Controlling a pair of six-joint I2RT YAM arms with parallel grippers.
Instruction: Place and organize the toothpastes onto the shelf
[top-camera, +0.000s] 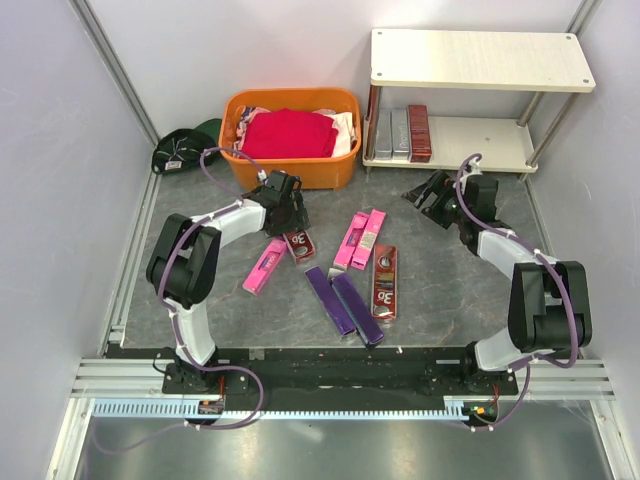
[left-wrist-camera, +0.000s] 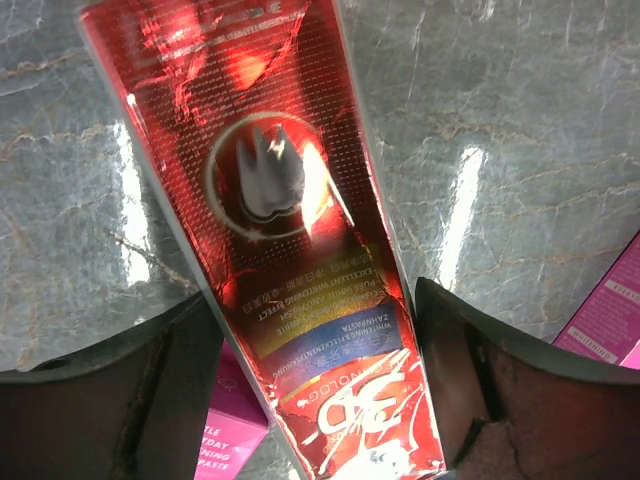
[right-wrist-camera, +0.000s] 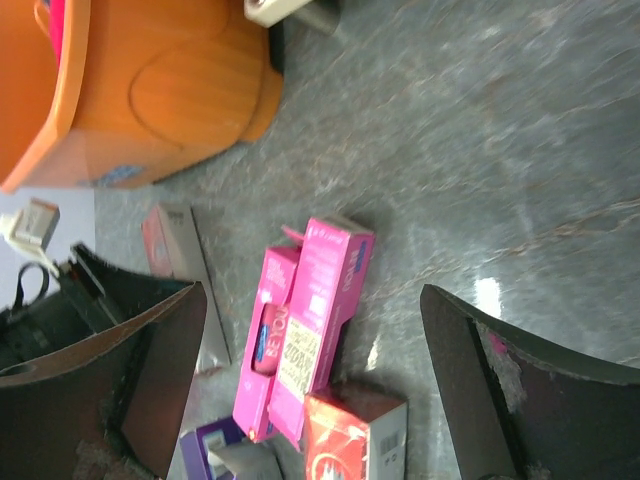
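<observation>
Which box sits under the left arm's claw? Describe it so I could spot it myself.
Find the orange basket at the back of the table. Just in front of it, a dark red toothpaste box lies between the fingers of the left claw. The only other red box on the table lies farther right, beside two purple boxes.

Grey marbled tabletop with bright glare patches — pale lilac walls around

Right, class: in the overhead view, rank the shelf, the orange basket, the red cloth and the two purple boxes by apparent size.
1. shelf
2. orange basket
3. red cloth
4. left purple box and right purple box: alike, not ranked
</observation>
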